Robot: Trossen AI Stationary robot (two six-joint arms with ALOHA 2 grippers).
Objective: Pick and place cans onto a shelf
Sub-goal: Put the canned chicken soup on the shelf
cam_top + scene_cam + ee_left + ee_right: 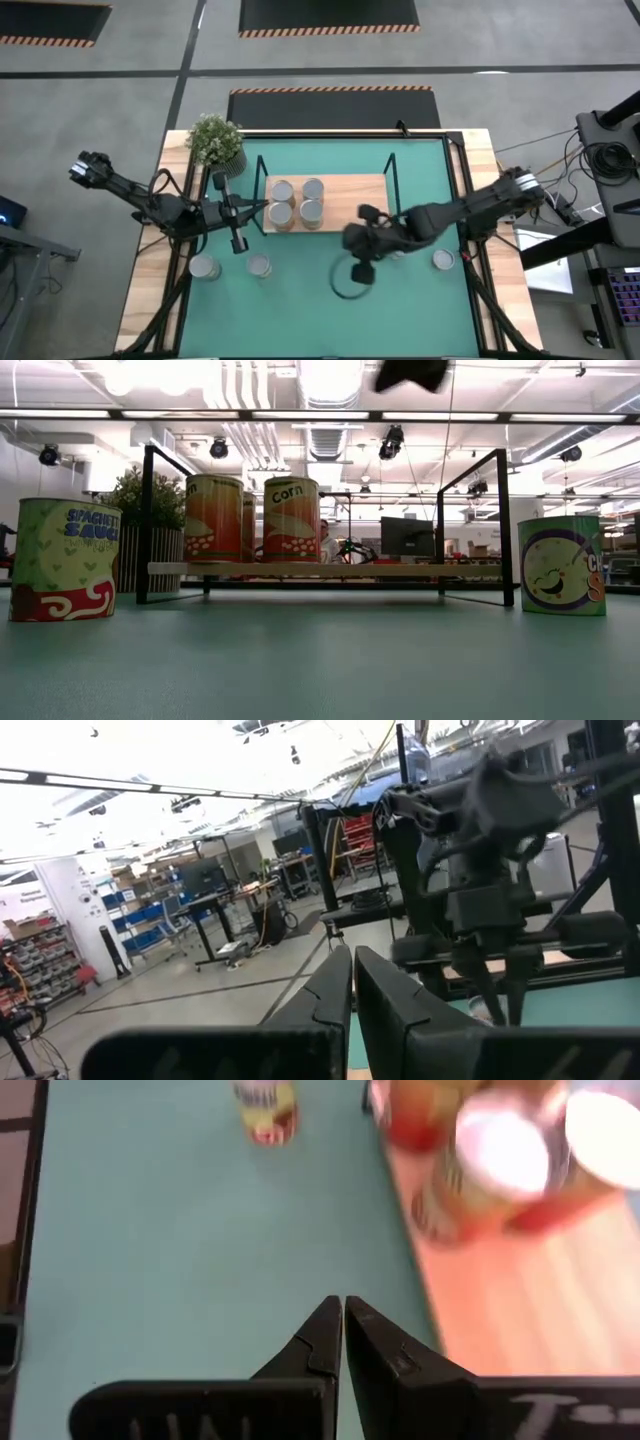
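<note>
On the shelf (320, 569), one can (291, 520) reads "Corn" on its orange and yellow label. The can (214, 518) beside it carries the same colours, but its wording is turned away. In front of the shelf toward its left end, a green can (63, 559) reads "SPAGHETTI SAUCE". Toward its right end, a green can (561, 565) shows a smiling face in a purple ring, with its lettering cut off at the can's curve.

From above, four cans (297, 203) sit together on the left half of the shelf (350, 202). Two cans (205, 267) (259, 265) stand on the green mat (300, 310) in front of its left end, and two cans stand off its right front corner. Their labels cannot be read from here. A potted plant (215, 141) stands behind the shelf's left end.

The right gripper (362, 268) hangs over the mat just in front of the shelf's middle, its fingers (318, 1342) pressed together on nothing. The left gripper (238, 243) waits just left of the shelf, fingers (330, 995) nearly together, empty.
</note>
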